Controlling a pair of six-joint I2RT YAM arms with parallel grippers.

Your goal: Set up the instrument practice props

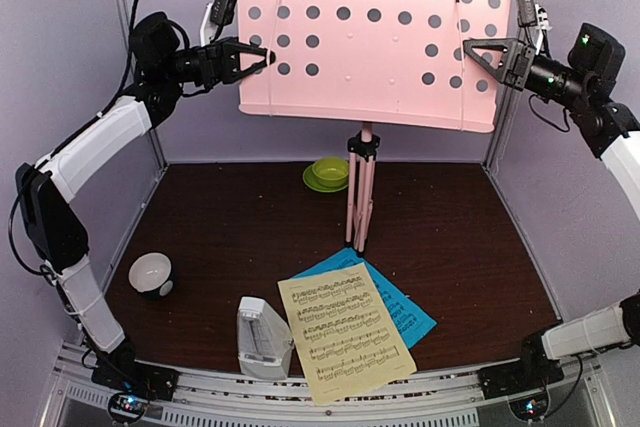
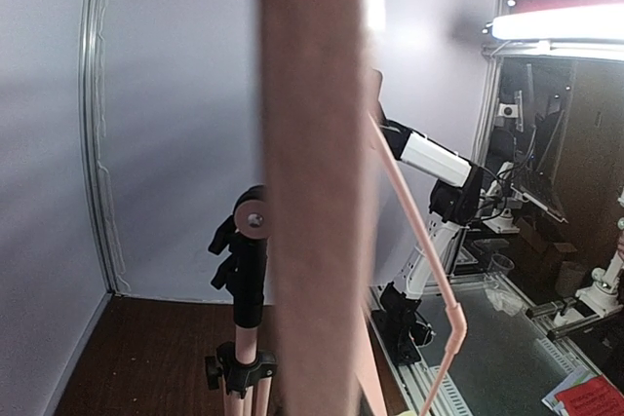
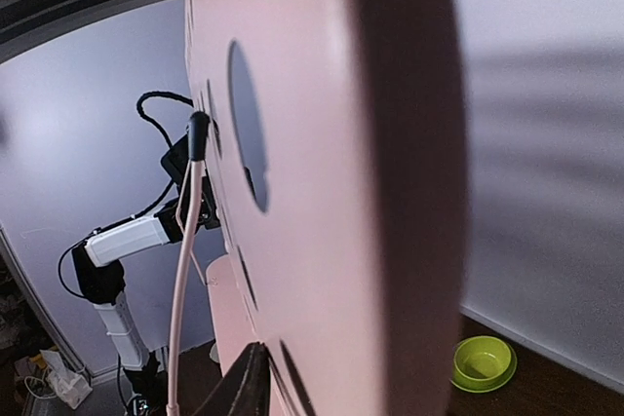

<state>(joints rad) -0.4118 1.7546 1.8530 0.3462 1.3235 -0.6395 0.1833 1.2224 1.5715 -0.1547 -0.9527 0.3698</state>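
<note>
Pink music stand stands toward the bench's far edge. The left jaws and right jaws straddle its panel's side edges; whether they are clamped, you cannot tell. You're likely setting the panel's tilt. Next, keep both pairs of jaws at the panel.

The music stand fills the upper centre, its pole splitting the table into two open lanes.

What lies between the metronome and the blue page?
The yellow page, overlapping the blue page and beside the metronome; the top view shows it.
</note>
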